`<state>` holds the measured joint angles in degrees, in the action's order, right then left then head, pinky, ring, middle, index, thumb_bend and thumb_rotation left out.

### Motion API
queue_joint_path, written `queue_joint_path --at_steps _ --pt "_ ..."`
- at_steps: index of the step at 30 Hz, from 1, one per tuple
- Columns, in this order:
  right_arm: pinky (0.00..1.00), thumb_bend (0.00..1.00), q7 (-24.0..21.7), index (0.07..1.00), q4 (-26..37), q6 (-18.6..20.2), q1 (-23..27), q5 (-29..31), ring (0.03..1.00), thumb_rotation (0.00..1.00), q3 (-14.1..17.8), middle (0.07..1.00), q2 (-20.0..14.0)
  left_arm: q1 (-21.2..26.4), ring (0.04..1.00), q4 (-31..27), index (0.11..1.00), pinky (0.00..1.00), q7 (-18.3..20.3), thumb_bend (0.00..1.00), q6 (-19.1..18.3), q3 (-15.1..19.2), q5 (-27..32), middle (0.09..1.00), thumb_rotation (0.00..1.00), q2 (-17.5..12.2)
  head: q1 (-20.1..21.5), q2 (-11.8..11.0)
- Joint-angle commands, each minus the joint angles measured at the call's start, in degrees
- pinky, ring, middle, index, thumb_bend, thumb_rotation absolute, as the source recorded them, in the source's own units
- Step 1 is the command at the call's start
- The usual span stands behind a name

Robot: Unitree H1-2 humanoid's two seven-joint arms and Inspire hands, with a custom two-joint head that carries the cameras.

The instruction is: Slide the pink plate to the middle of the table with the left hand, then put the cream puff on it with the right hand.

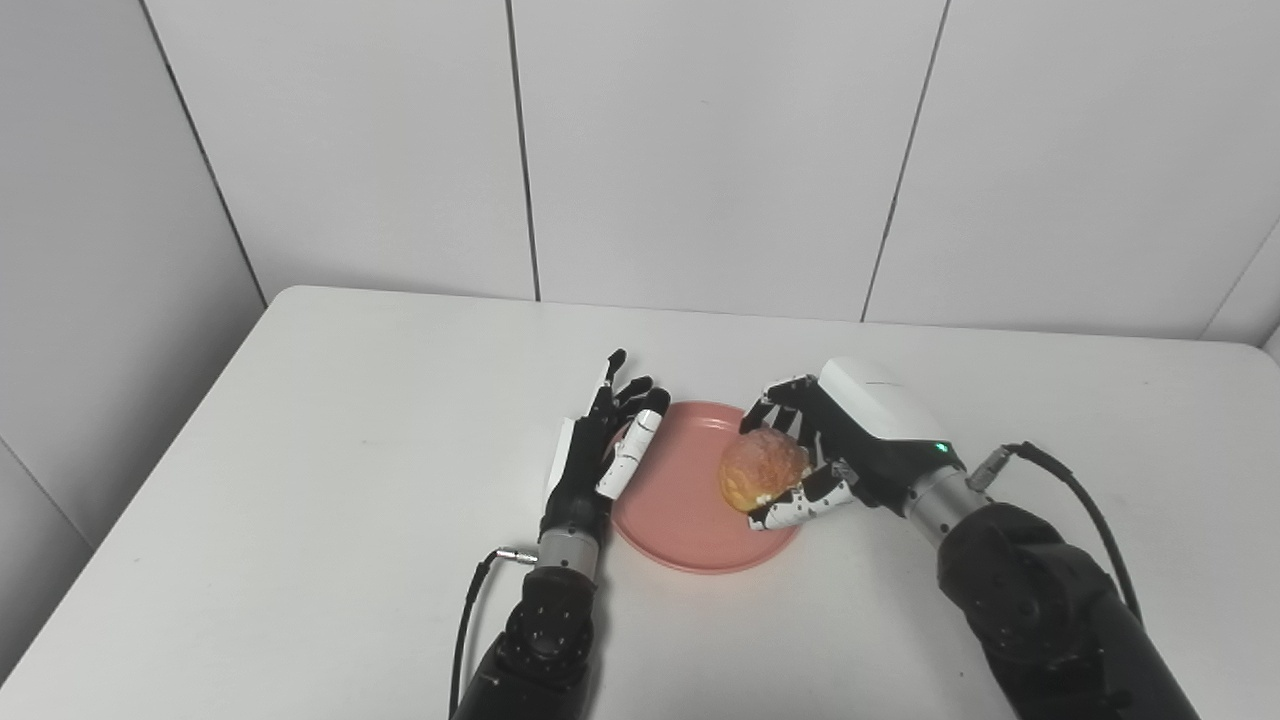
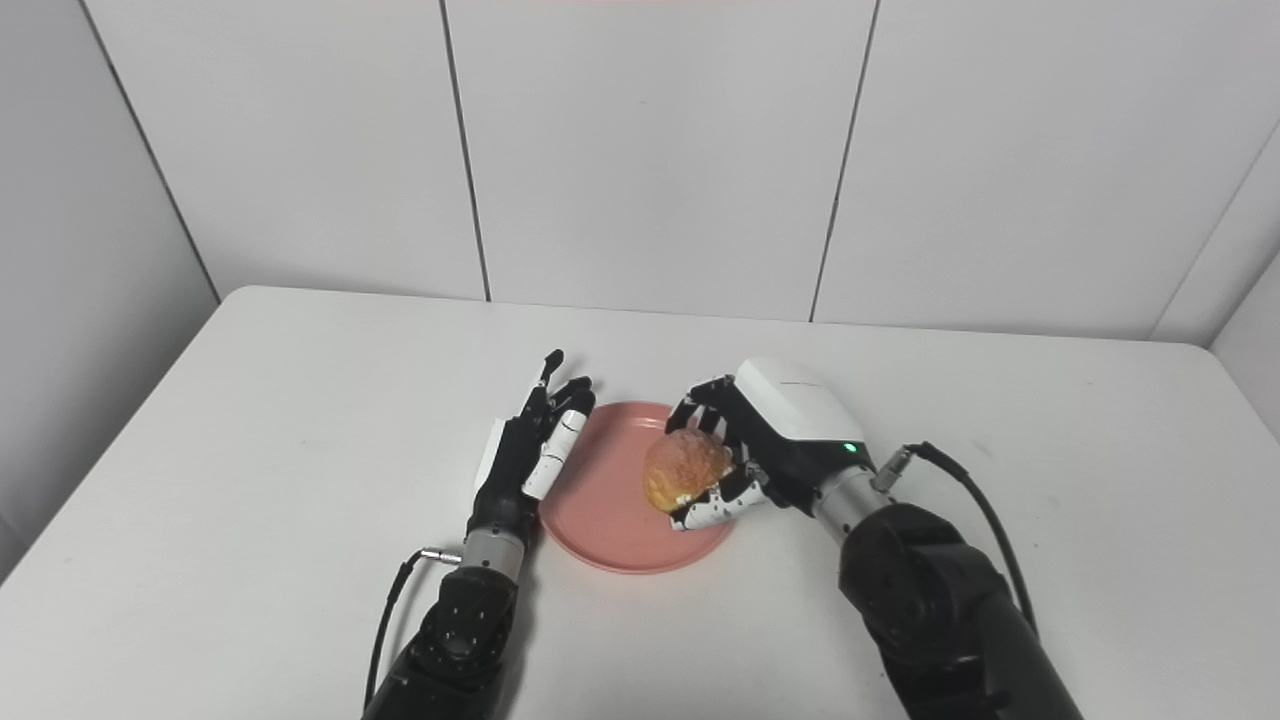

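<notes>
The pink plate lies flat near the middle of the white table. My left hand is open, fingers straight and pointing away, set against the plate's left rim. My right hand is shut on the golden cream puff and holds it over the right part of the plate; whether the puff touches the plate cannot be told. The same scene shows in the right eye view, with the plate, the cream puff, the left hand and the right hand.
White wall panels stand behind the table's far edge. A grey side wall runs along the left. Cables trail from both wrists.
</notes>
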<state>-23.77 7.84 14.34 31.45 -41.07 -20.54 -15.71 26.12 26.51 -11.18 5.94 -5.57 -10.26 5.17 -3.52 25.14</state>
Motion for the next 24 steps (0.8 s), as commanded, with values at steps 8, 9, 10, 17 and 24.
queue_joint_path --at_steps 8,9,10,17,24 --pt "0.33 0.53 4.12 0.498 -6.77 -4.81 2.91 -1.77 0.399 0.0 -3.4 0.445 2.07 -2.19 0.827 2.42 0.942 0.81 1.12 0.78 -0.8 -1.48 -0.72 0.853 0.95 0.94 0.24 0.02" --pt "0.31 0.53 4.39 0.502 -7.63 -4.9 3.05 -1.97 0.38 0.0 -3.71 0.434 2.17 -2.26 0.829 2.34 0.943 0.82 1.25 0.77 -0.69 -1.27 -0.24 0.854 0.94 1.05 0.26 0.02" --pt "0.28 0.53 4.69 0.504 -8.78 -4.99 3.21 -2.26 0.357 0.0 -4.08 0.423 2.3 -2.33 0.831 2.26 0.943 0.82 1.41 0.76 -0.7 -1.03 0.28 0.855 0.93 1.16 0.3 0.06" --pt "0.29 0.53 8.01 0.501 -13.67 -6.7 3.61 -2.93 0.38 0.0 -4.76 0.44 2.82 -2.46 0.838 2.04 0.945 0.84 1.66 0.75 -1.28 -1.0 0.34 0.866 0.93 1.2 0.36 0.22" --pt "0.33 0.53 13.44 0.491 -17.55 -10.14 3.98 -3.21 0.419 0.0 -4.83 0.471 2.8 -2.24 0.83 2.87 0.939 0.83 1.25 0.74 -1.17 -0.98 0.15 0.855 0.93 1.58 0.2 0.09"
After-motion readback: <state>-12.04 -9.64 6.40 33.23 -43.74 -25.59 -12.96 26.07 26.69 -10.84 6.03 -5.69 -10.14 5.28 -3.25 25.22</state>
